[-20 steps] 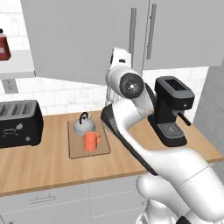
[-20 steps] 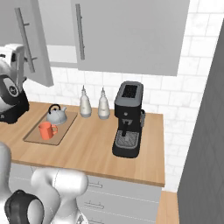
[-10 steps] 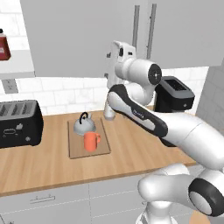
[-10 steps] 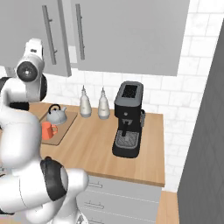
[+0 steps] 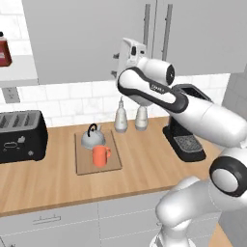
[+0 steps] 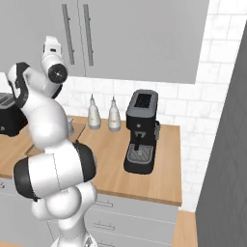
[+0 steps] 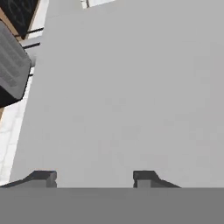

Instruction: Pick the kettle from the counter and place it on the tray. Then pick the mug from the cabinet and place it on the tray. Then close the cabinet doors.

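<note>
The silver-grey kettle (image 5: 91, 138) and the orange-red mug (image 5: 100, 156) stand on the wooden tray (image 5: 82, 166) on the counter (image 5: 144, 166). Both cabinet doors look flush with the cabinet front: the left door (image 5: 82, 38) and the right door (image 5: 202, 34), with their bar handles (image 5: 146, 23) side by side. My gripper (image 5: 120, 57) is raised against the left door, near its handle edge. In the hand view the grey panel (image 7: 122, 96) is very close and the gripper (image 7: 94, 178) is open, with nothing between its fingertips (image 7: 144, 176).
A black toaster (image 5: 21, 136) sits at the counter's left. Two pale bottles (image 5: 120, 116) stand by the back wall, and a black coffee machine (image 5: 185, 123) is at the right. A red bottle (image 5: 4, 51) rests on a shelf at upper left.
The arm has swung up from over the counter to the cabinet. The left door, angled open a second ago, now lies flush. The fingers have narrowed a little.
</note>
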